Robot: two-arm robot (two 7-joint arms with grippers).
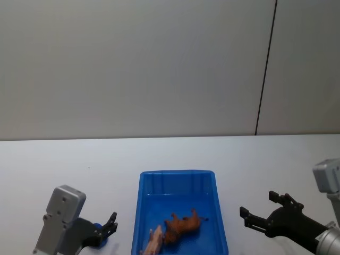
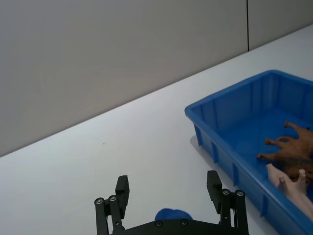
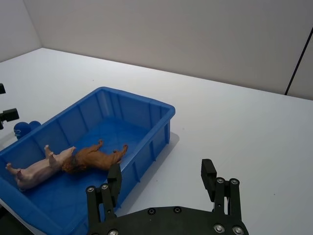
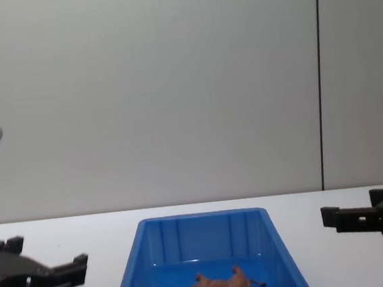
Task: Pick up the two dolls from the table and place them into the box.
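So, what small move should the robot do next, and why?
Probably none beyond parking: the lion and the pig already lie together inside the box, and the left gripper and right gripper are open and empty beside it, so both arms can likely retract.

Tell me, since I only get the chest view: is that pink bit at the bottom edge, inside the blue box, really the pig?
Observer: Yes. The right wrist view shows the whole pig lying on its side in the box, right beside the lion.
Operator: Are the two hands holding anything?
Observer: No. The wrist views show the left hand and the right hand open, with nothing between the fingers.
Operator: And the small blue blob near the left hand?
Observer: In the right wrist view, the blue blob sits outside the box's wall, not in the box. I cannot tell what it is.
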